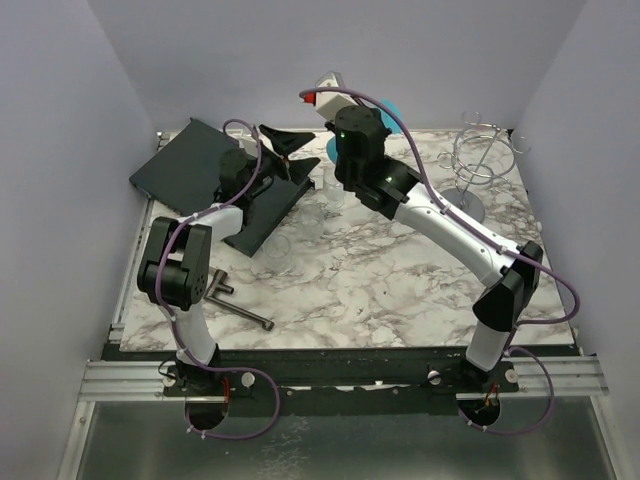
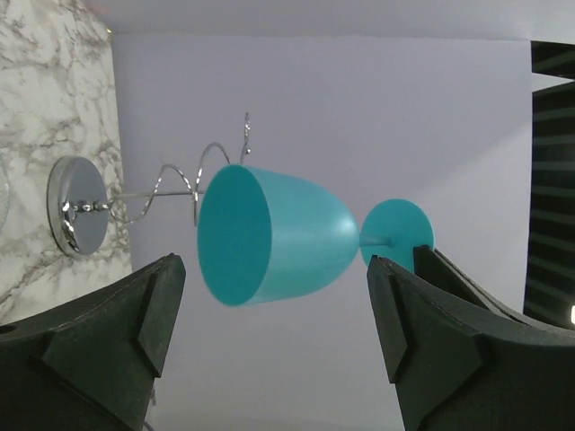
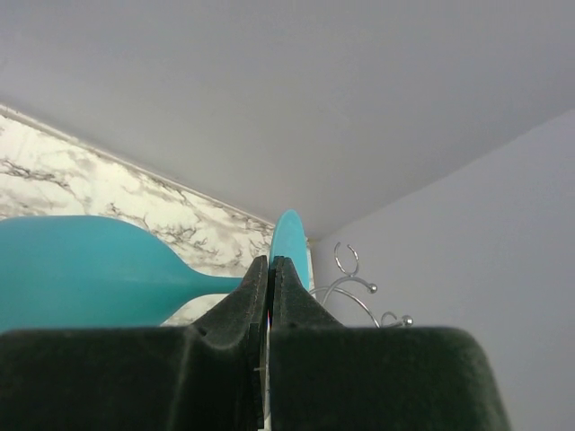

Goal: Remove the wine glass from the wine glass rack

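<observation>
The wine glass (image 2: 278, 233) is teal and opaque. It hangs on its side in the air, clear of the rack, in front of the back wall; a sliver of it shows in the top view (image 1: 394, 108). My right gripper (image 3: 270, 262) is shut on the glass's round foot (image 3: 289, 238), with the bowl (image 3: 81, 269) to its left. It sits high at the back centre (image 1: 352, 135). The chrome wire rack (image 1: 480, 158) stands empty at the back right, and also shows in the left wrist view (image 2: 171, 190). My left gripper (image 2: 278, 314) is open and empty, facing the glass from close by.
A dark flat tray (image 1: 180, 165) and black boards (image 1: 270, 205) lie at the back left. A metal tool (image 1: 240, 305) lies near the left arm. Clear glasses (image 1: 335, 190) stand mid-table. The red and white object (image 1: 320, 92) by the back wall is my right wrist camera.
</observation>
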Motion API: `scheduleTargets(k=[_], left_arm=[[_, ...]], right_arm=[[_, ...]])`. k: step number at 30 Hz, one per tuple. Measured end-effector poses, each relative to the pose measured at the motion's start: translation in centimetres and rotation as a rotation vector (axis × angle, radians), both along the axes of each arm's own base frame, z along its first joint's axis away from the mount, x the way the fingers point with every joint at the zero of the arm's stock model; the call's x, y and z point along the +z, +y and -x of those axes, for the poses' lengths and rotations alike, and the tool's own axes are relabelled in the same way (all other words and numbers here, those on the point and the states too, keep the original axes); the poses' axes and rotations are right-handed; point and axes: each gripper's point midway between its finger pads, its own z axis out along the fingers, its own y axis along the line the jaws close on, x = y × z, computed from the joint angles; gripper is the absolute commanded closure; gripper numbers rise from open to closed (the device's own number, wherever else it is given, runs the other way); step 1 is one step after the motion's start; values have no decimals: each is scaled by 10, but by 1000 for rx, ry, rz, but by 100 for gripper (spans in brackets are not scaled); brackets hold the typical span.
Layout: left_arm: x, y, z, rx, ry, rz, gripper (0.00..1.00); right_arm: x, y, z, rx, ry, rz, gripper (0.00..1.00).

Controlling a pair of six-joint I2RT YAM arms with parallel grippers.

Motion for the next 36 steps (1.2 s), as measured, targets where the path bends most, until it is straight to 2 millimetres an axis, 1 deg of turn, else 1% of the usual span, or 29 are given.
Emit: scheduleTargets(k=[2,6,8,12,16,20,27,30,34,35,36], left_arm=[[0,-5,2,-13,-3,19,10],[9,-15,9,-45,-41,64,11],[10,-21,12,-63,-50,85,11],[8,-32,17,-97,-40,120,14],[18,-38,24,-125,-53,167,18],[30,-37,30,-137,-82,207,22],[40,-35,35,-147,-94,232,34],[49,-34,39,-151,-111,240,38],[65,-31,47,-156,-144,251,45],[69,-31,48,-157,-150,254,46],[72,-30,50,-158,-157,255,51]], right_arm=[[6,-2,3,2,-3,-18,100],[16,-4,9,20,-6,-65,100],[20,-4,12,31,-8,-84,100],[25,-6,17,50,-2,-117,100],[30,-5,21,76,8,-153,100],[30,-5,24,90,16,-175,100],[25,-1,25,115,38,-195,100],[24,1,25,126,43,-204,100],[21,1,24,142,63,-231,100],[21,1,23,146,66,-243,100],[22,1,23,152,67,-258,100]])
